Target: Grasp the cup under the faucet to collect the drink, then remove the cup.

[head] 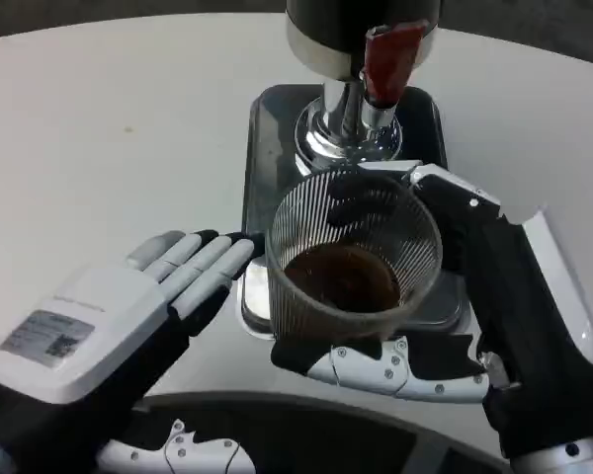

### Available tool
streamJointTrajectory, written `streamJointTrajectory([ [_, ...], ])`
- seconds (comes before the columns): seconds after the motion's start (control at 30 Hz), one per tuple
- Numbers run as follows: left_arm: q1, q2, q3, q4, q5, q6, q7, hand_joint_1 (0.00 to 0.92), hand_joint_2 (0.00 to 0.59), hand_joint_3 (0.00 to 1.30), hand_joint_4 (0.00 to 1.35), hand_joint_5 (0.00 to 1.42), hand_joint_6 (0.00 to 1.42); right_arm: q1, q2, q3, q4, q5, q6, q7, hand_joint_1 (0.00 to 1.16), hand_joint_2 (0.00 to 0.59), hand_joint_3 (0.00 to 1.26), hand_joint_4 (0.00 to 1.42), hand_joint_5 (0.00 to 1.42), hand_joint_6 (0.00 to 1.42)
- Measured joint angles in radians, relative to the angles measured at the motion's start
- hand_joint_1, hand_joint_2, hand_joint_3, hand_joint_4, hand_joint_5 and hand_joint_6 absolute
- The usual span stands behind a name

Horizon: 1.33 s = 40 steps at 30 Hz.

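Observation:
A clear ribbed cup (354,255) with dark drink in its bottom is held just in front of the dispenser's silver base (348,126). My right hand (494,316) grips it, fingers wrapping its near side and its far right rim. The red tap lever (387,59) hangs above and behind the cup. My left hand (109,326) is held above the table to the cup's left, fingers stretched toward it and holding nothing; its fingertips (232,252) stop just short of the cup.
A dark drip tray (269,148) with a silver edge sits under the dispenser and cup. The white round table (109,128) spreads wide to the left and back. A dark rim of my body shows at the bottom.

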Motion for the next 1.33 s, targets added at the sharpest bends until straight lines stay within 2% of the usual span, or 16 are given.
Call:
streamJointTrajectory([
  [0.23, 0.004, -0.004, -0.006, -0.031, 0.031, 0.008, -0.001, 0.0, 0.0, 0.0, 0.0, 0.0, 0.0, 0.091, -0.027, 0.02, -0.063, 0.026, 0.001, 0.047, 1.16, 0.138, 0.66, 0.84, 0.93, 1.37],
  [0.37, 0.004, -0.004, -0.006, -0.032, 0.032, 0.011, -0.002, 0.0, 0.0, 0.0, 0.0, 0.0, 0.0, 0.108, -0.036, 0.017, -0.078, 0.06, 0.001, 0.061, 1.16, 0.138, 0.66, 0.84, 0.93, 1.38],
  [0.7, 0.007, -0.009, -0.006, -0.032, 0.036, 0.008, -0.001, 0.0, 0.001, 0.0, 0.0, 0.0, 0.0, 0.121, -0.077, 0.012, -0.126, 0.06, 0.001, 0.09, 1.16, 0.138, 0.66, 0.84, 0.93, 1.38],
  [1.33, 0.01, -0.012, -0.008, -0.03, 0.043, 0.007, -0.001, 0.0, 0.001, 0.0, 0.0, 0.0, 0.0, 0.121, -0.079, -0.003, -0.144, 0.06, 0.002, 0.09, 1.16, 0.143, 0.66, 0.85, 0.94, 1.38],
])
